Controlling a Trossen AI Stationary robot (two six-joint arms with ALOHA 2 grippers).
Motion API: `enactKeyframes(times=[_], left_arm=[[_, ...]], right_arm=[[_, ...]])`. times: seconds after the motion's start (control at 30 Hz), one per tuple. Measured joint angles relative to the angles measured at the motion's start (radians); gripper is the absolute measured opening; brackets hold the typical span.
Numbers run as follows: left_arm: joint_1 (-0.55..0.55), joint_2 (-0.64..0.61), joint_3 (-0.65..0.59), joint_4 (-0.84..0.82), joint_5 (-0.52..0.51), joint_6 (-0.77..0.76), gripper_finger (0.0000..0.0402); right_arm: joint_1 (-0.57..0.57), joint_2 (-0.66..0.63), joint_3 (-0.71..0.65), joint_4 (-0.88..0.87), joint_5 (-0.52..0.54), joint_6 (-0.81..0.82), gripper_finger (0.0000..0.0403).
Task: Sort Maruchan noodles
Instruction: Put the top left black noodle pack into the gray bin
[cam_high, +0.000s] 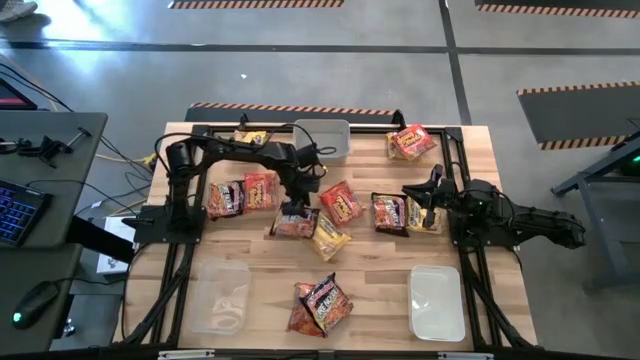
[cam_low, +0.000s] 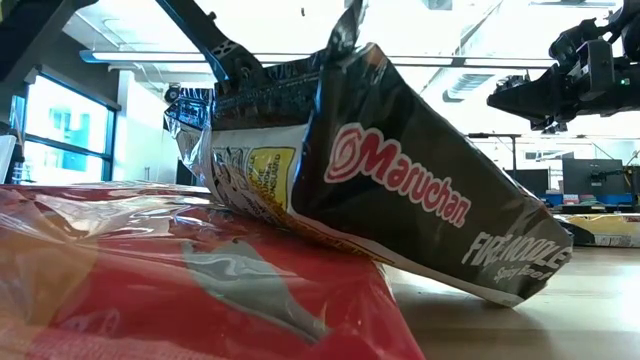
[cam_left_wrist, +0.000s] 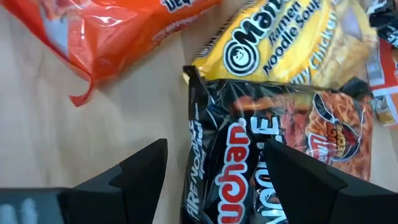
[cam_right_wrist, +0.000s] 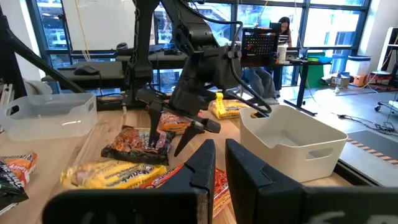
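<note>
Several Maruchan noodle packets lie scattered on the wooden table. My left gripper (cam_high: 293, 213) is at the table's middle, slanting down over a dark packet (cam_left_wrist: 249, 155) that lies flat, with a yellow packet (cam_left_wrist: 280, 43) and a red-orange one (cam_left_wrist: 106, 31) beside it. Its fingers are open: one stands over the bare wood just outside the dark packet's edge, the other over the packet's face. My right gripper (cam_right_wrist: 221, 168) waits level at the table's right side, shut, with nothing in it. Close to the low camera, another dark packet (cam_low: 400, 190) leans on a red one (cam_low: 200, 290). My left gripper (cam_left_wrist: 217, 155) comes at the dark packet's end (cam_left_wrist: 205, 124) slanting from above, with its fingers on either side of the packet's edge. I cannot tell whether a fingertip touches the packet, which lies flat on the table.
A white bin (cam_high: 322, 138) stands at the far middle, a clear one near left, another white one near right. More packets lie at far right (cam_high: 412, 142), far left (cam_high: 250, 137), left of centre (cam_high: 240, 195) and by the right arm (cam_high: 400, 213).
</note>
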Motion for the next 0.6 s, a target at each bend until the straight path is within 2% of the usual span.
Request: enactKeyframes(times=[0.2, 0.6], left_arm=[[0.002, -0.005, 0.011, -0.085, -0.008, 0.044, 0.0226], [0.031, -0.006, 0.114, -0.221, -0.010, 0.095, 0.0063]], right_arm=[[0.000, 0.000, 0.000, 0.000, 0.000, 0.000, 0.0023], [0.000, 0.000, 0.000, 0.000, 0.000, 0.000, 0.0023]])
